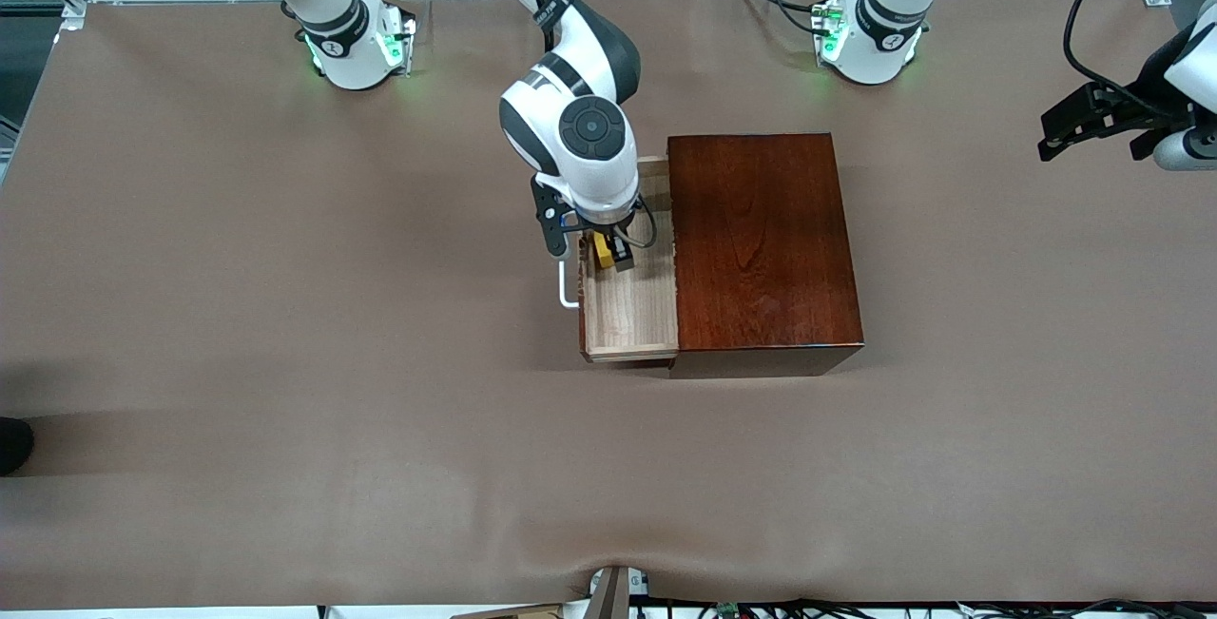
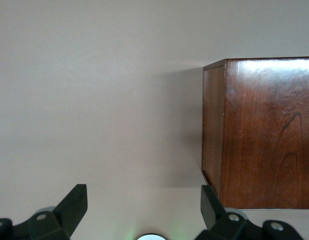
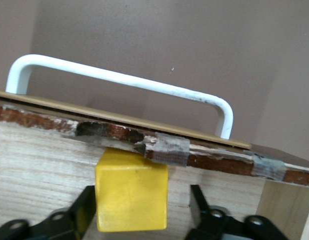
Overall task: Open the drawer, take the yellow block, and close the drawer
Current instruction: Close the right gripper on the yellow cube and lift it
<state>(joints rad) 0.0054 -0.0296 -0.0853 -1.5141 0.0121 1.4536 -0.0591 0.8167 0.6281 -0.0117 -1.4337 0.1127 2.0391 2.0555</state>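
The drawer [image 1: 629, 310] stands pulled out of the dark reddish-brown box [image 1: 761, 239] toward the right arm's end of the table, its white handle [image 1: 568, 288] outermost. The yellow block [image 1: 602, 251] sits on the drawer floor [image 3: 39, 160] against the front panel, by the handle [image 3: 124, 77]. My right gripper [image 1: 609, 254] is lowered into the drawer and straddles the block [image 3: 132, 195]. One finger [image 3: 87, 202] touches it and the other finger [image 3: 199, 200] stands a small gap away, so the right gripper [image 3: 143, 197] is open. My left gripper [image 1: 1055, 129] waits open over the table at the left arm's end.
The left wrist view shows bare table under the left gripper [image 2: 143, 200] and a corner of the box [image 2: 264, 135]. Brown table cover surrounds the box on all sides. The arms' bases [image 1: 357, 44] stand along the table edge farthest from the front camera.
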